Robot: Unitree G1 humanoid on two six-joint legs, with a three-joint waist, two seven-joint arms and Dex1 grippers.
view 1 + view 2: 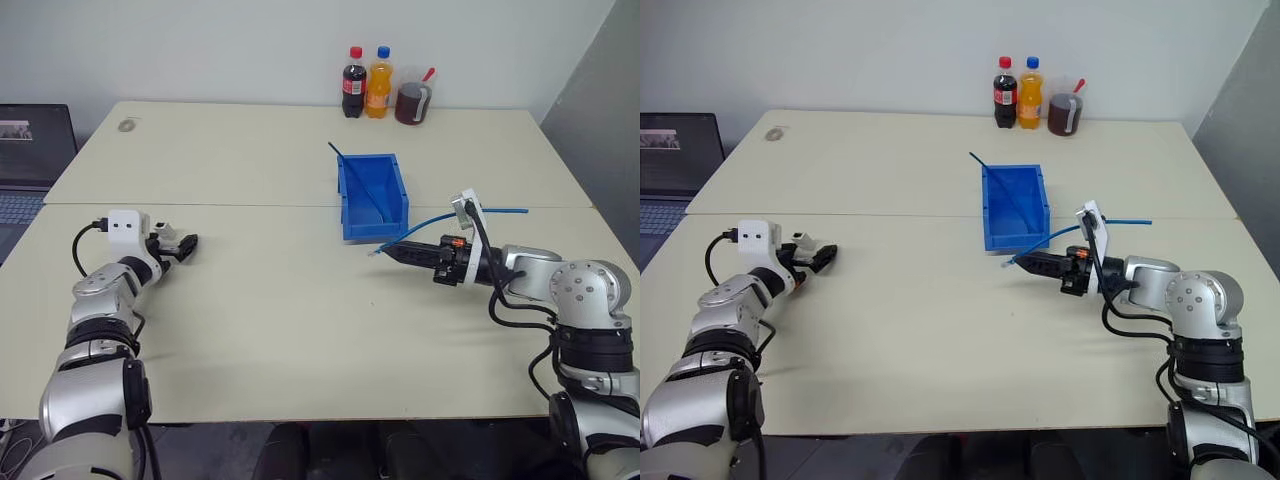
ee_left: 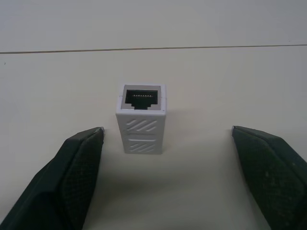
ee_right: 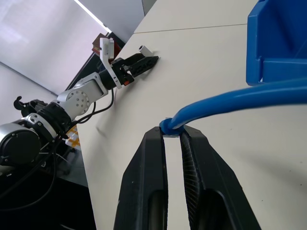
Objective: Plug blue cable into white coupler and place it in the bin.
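Note:
The white coupler sits on the table between the fingertips of my left gripper, apart from both, with its dark port end showing. That gripper is open, low over the table's left side. My right gripper is shut on the blue cable near its plug end, just in front of the bin. In the right wrist view the blue cable curves away from the shut fingers past the bin. The cable's far end trails to the right behind the wrist.
A thin dark blue strand leans in the bin. Two bottles and a jug stand at the far edge. A laptop sits off the table's left. A small round object lies at the far left.

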